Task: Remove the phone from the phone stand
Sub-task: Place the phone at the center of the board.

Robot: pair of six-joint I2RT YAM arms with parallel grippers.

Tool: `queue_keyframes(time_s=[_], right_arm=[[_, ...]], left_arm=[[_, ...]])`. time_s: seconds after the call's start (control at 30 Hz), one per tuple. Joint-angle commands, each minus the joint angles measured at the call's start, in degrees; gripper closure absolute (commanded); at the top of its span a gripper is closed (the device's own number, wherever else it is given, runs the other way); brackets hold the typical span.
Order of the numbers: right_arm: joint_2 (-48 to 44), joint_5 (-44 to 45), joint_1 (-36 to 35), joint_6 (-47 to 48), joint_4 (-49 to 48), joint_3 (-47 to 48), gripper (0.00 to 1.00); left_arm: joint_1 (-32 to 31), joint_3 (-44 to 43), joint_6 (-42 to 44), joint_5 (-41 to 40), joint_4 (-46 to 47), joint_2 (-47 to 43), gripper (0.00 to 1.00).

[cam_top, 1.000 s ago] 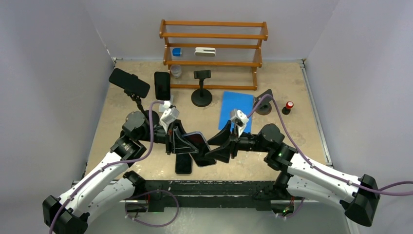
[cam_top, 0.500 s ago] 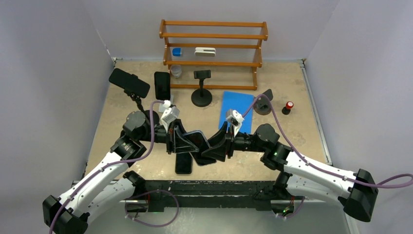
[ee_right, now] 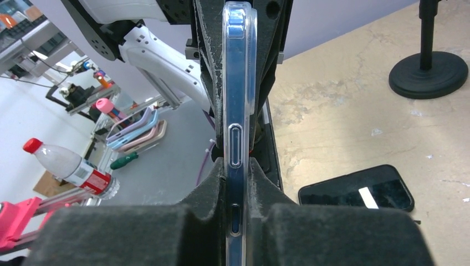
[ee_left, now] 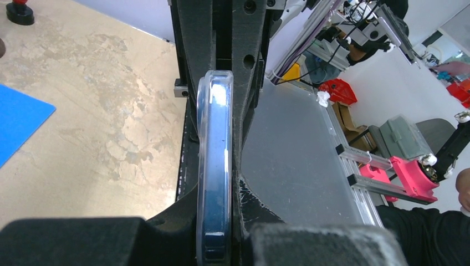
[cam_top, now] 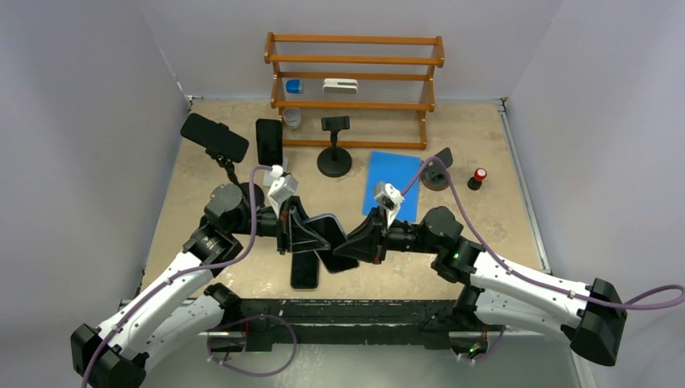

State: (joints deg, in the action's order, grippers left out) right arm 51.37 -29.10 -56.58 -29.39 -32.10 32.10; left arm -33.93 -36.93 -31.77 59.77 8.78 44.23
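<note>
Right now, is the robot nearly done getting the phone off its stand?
Mostly. The black stand is empty and the clear-cased phone is off the table. Both the left hand and the right hand pinch it. Still to do: one hand lets go and the phone gets set down.

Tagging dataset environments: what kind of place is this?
Likely a robotics lab test cell: white walls flank the table, and the left wrist view shows aluminium framing and a pink fixture beyond its edge.
</note>
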Motion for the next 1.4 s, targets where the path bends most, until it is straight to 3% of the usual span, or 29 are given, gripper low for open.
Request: queue_keyframes(time_s=[0.0, 0.07, 0.13, 0.2, 0.37, 0.57, 0.73, 1.0, 1.2, 1.37], right_arm=[[-1.4, 1.3, -0.4, 0.0, -3.5, 0.3, 1.00], [-2.3, 2.5, -0.4, 0.0, -3.5, 0.2, 1.00], [-4.4, 4.5, -0.4, -0.2, -4.1, -0.4, 1.00], [-6.8, 7.3, -0.5, -0.4, -5.2, -1.4, 1.00], [-12.2, 17.8, -0.4, -1.9, -6.7, -4.5, 1.00], [-15.7, 31.4, -0.5, -5.1, -2.2, -6.6, 1.00], [-12.2, 32.4, -0.4, -10.1, 2.3, -7.0, 1.00], [-0.8, 30.1, -0.1, -15.7, 2.0, -8.4, 1.00], [4.6, 25.5, 0.6, -23.2, -6.9, -14.5, 1.00], [8.2, 24.0, 0.7, -29.7, -14.8, -18.6, 1.00]], left_arm=[[-0.3, -1.7, 1.0, -1.5, 3.0, -0.9, 0.94], [-0.3, -1.7, 1.5, -3.4, 2.0, -1.0, 0.82], [-0.3, -2.2, 2.1, -10.3, -1.7, -1.1, 0.62], [-0.3, -3.5, 3.4, -17.8, -7.2, -1.1, 0.49], [-0.3, -4.3, 3.7, -31.1, -14.7, -2.3, 0.41], [-0.3, -3.4, 3.0, -44.9, -18.3, -6.9, 0.38], [-0.3, -4.3, 3.4, -58.9, -21.5, -11.3, 0.39], [-0.3, -6.8, 9.1, -56.7, -16.4, -8.9, 0.39], [-0.3, -4.6, 10.6, -56.3, -14.8, -6.3, 0.40], [0.2, -2.4, 11.0, -51.2, -14.0, -8.0, 0.41]])
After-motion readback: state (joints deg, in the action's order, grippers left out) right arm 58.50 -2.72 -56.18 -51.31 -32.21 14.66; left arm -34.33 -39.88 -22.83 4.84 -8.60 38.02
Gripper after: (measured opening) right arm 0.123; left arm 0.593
